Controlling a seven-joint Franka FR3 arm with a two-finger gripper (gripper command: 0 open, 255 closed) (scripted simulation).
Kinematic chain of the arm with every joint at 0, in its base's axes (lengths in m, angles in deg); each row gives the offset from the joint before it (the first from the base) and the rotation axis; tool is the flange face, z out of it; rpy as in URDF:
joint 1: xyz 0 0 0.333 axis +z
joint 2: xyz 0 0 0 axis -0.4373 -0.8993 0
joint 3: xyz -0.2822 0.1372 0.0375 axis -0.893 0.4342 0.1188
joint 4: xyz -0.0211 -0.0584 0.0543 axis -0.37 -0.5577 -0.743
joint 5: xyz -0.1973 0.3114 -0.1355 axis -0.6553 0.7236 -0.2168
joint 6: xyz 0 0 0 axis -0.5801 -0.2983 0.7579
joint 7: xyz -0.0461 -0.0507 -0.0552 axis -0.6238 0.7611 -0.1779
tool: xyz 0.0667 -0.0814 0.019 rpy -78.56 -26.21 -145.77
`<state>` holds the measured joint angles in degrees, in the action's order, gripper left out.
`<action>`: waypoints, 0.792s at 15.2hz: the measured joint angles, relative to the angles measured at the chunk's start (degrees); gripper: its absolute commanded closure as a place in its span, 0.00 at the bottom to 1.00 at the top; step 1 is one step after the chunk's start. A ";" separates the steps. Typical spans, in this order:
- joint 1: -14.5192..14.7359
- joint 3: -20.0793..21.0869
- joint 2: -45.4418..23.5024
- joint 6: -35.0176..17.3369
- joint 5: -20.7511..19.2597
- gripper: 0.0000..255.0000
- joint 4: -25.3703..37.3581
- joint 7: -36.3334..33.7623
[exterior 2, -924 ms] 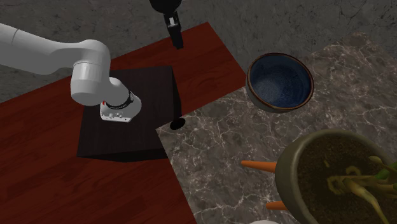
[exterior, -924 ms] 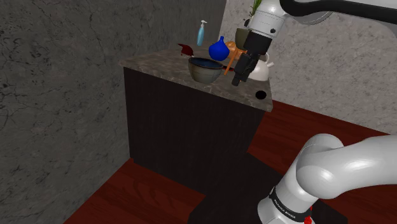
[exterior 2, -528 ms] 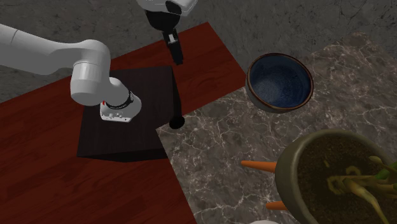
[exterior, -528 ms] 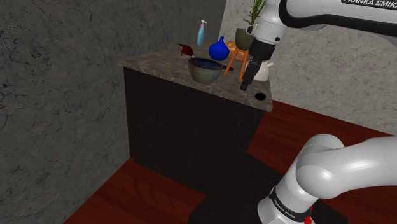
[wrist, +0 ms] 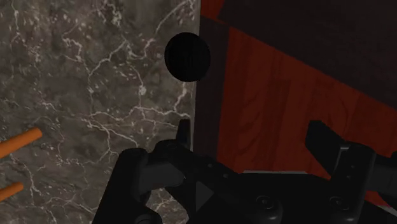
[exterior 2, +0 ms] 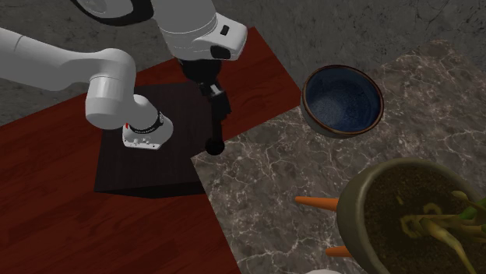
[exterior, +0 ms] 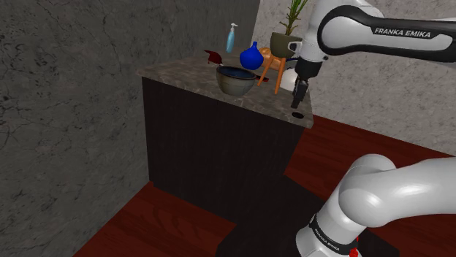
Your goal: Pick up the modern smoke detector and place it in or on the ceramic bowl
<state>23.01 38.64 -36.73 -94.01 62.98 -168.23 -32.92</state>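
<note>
The smoke detector is a small flat black disc [exterior: 298, 111] [exterior 2: 214, 147] [wrist: 188, 57] lying at the corner of the marble counter [exterior: 183, 73], close to its edge. The bowl [exterior: 236, 79] [exterior 2: 343, 100], grey-brown outside and dark blue inside, stands upright farther along the counter and holds nothing. My black gripper [exterior: 299, 97] [exterior 2: 220, 115] [wrist: 254, 135] hangs just above the disc, pointing down, a little off toward the floor side. Its fingers [wrist: 183, 132] stand apart and touch nothing.
An orange-legged stand [exterior: 272, 66] [exterior 2: 315, 201] carries a plant pot [exterior 2: 405, 218] beside the bowl. Behind it are a blue vase [exterior: 251, 55], a spray bottle [exterior: 232, 36], a white pot [exterior: 291, 80] and a red object [exterior: 213, 55]. Red wooden floor [exterior 2: 47, 218] lies below the counter edge.
The gripper has swung toward the shoulder view's right and come down over the counter's corner, ending close above the black disc. It stayed open. The disc has shifted slightly; the bowl has not moved.
</note>
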 measured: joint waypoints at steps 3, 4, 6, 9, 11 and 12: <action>-0.66 -2.75 -1.18 -2.94 -5.37 0.00 -0.45 5.90; -0.85 -3.70 -1.80 -4.28 -7.13 0.00 -0.63 7.73; -1.21 -5.10 -2.32 -6.01 -9.92 0.00 -0.84 10.70; -1.51 -6.13 -2.65 -7.97 -11.34 0.00 -2.03 11.64; -1.76 -6.79 -2.68 -9.43 -11.98 0.00 -3.34 11.69; -1.85 -7.22 -3.06 -10.22 -12.27 0.00 -3.66 11.76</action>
<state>21.17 31.42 -39.78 -104.23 50.71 -171.89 -21.16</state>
